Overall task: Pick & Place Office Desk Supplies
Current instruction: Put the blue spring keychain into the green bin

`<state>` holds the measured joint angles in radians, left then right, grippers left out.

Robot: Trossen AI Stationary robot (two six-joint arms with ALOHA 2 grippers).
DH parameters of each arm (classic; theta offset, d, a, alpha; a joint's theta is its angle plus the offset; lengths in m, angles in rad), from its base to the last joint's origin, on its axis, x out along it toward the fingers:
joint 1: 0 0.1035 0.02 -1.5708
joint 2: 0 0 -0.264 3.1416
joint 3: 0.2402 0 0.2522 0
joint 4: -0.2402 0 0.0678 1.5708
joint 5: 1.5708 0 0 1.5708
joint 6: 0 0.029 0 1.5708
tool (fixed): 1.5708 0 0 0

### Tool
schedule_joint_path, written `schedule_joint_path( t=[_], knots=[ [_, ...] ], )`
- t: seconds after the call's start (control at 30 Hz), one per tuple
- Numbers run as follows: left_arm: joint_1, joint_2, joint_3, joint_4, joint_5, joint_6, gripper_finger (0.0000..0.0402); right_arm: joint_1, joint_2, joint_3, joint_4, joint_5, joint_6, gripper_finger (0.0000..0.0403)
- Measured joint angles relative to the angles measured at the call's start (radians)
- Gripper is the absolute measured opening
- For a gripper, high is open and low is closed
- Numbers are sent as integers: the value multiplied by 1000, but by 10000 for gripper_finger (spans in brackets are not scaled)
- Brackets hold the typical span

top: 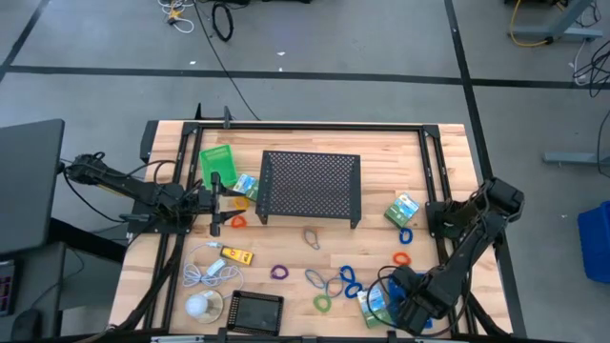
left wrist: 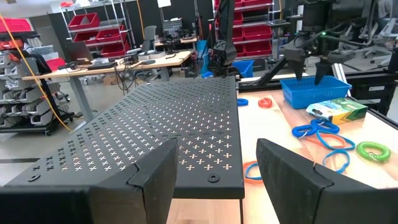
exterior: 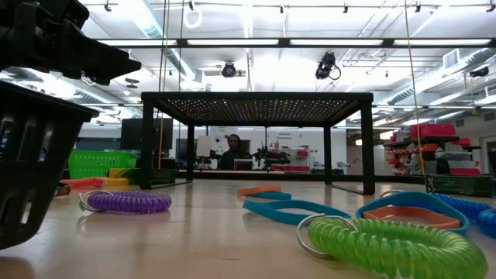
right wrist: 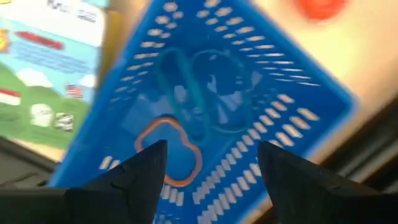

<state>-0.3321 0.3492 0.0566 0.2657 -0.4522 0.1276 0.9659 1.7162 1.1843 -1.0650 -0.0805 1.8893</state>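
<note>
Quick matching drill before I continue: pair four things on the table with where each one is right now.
Things:
1. blue tray
2. black mesh stand
3. green tray
4. white ball

Places:
A. centre of the table
B. directly under the right end effector, with loops inside
C. front left, beside the black tray
D. back left, next to the stand

Pairs: 1-B, 2-A, 3-D, 4-C
</note>
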Motion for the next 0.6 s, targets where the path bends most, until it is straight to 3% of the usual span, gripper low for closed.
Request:
schedule_joint_path(
  t=[0.13, 0.4, 0.6],
  knots=[
    [0, 0, 0, 0, 0, 0, 224, 7, -25, 0, -69, 61, 41, 261],
    [0, 0, 0, 5, 0, 0, 224, 1, -63, 1, -213, 286, 59, 261],
    [0, 0, 0, 20, 5, 2, 224, -46, -63, 1, -396, 310, -25, 257]
  ],
)
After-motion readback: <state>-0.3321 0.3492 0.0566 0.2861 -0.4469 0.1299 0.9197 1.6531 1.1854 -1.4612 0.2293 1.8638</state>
